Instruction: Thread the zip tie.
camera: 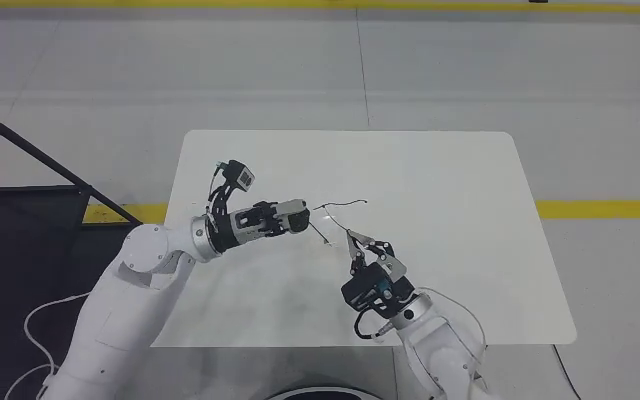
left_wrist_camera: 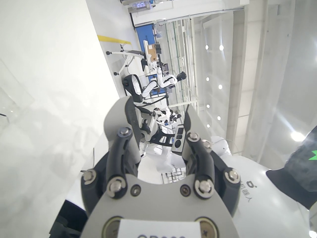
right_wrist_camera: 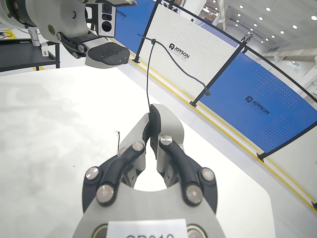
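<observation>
Aloft over table (right_wrist_camera: pixel 49 112): right claw (right_wrist_camera: pixel 151 115) pinches zip tie (right_wrist_camera: pixel 147 75), left claw (right_wrist_camera: pixel 123 27) open.

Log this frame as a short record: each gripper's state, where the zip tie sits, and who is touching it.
left gripper: open, holding nothing, above the table
right gripper: shut on one end of the zip tie
zip tie: black, lifted off the table, rising from the right gripper to a bend, then curving away
far end: free
contact: left gripper close to the tie, not touching
</observation>
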Action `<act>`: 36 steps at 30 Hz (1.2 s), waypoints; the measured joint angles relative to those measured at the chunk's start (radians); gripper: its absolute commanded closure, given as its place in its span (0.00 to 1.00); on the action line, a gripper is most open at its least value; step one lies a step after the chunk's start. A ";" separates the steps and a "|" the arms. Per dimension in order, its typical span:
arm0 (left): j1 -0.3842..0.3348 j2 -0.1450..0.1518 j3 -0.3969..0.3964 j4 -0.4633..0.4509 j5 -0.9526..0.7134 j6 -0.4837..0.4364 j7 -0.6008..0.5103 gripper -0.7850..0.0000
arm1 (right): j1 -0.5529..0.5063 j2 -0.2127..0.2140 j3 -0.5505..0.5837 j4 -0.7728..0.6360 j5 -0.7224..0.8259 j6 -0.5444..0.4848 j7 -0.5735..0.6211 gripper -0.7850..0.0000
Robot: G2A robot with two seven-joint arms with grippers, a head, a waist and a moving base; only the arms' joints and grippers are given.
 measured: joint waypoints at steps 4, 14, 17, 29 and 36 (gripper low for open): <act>-0.028 -0.005 0.024 0.026 -0.015 0.052 -0.010 0.61 | -0.001 0.002 -0.008 0.001 -0.025 0.006 -0.010 1.00; -0.092 -0.020 0.057 0.115 -0.144 0.103 -0.087 0.61 | -0.002 0.004 -0.026 0.003 -0.093 0.038 -0.004 1.00; -0.099 -0.023 0.061 0.128 -0.160 0.108 -0.096 0.62 | -0.002 0.003 -0.029 0.004 -0.092 0.044 -0.005 1.00; -0.121 -0.030 0.076 0.155 -0.172 0.123 -0.136 0.67 | -0.003 0.005 -0.030 0.003 -0.096 0.050 -0.005 1.00; -0.127 -0.033 0.083 0.161 -0.161 0.122 -0.133 0.71 | -0.002 0.006 -0.031 0.000 -0.101 0.049 0.007 1.00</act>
